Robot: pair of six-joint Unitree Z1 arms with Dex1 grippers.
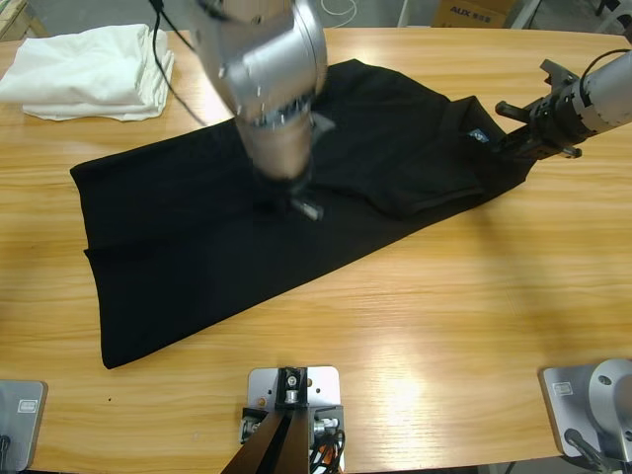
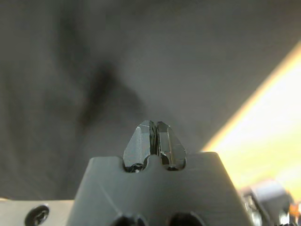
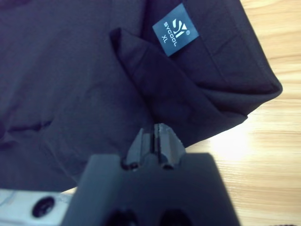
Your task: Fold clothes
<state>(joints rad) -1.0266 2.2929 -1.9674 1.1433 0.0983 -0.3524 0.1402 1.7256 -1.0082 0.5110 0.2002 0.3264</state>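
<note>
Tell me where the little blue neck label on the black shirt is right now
In the high view the neck label sits at the collar end of the black polo shirt, toward the table's right side, just beside the right gripper. The right wrist view shows it above that gripper's jaws.

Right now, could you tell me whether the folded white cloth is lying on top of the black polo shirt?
No, the folded white cloth lies on the bare table at the far left corner, clear of the black polo shirt.

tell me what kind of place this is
Probably a robotics lab or test workshop: two arms work over a black polo shirt on a long wooden table, with a cardboard box at the back edge and a folded white cloth.
</note>
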